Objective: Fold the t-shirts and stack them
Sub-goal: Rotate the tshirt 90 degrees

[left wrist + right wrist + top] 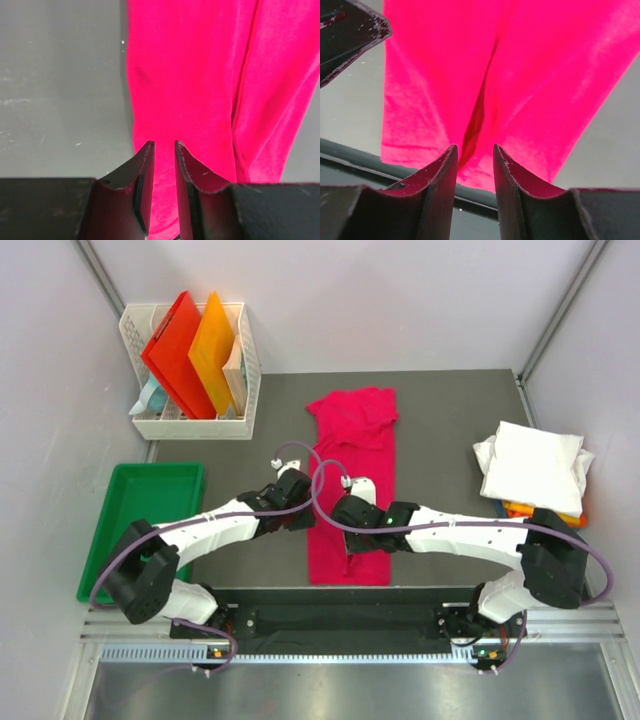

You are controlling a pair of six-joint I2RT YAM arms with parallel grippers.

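Pink t-shirt (355,440) mid tabletop (440,420); shirt folded lengthwise into long strip, collar far, hem near. My right end effector (474,147) over shirt's near half, part open at raised crease of cloth. My left end effector (163,145) at shirt's left edge, fingers nearly together, pink cloth in gap; can't tell if pinching. White t-shirt (530,465) folded, atop orange t-shirt (525,508), right side. Green tray (140,505) left.
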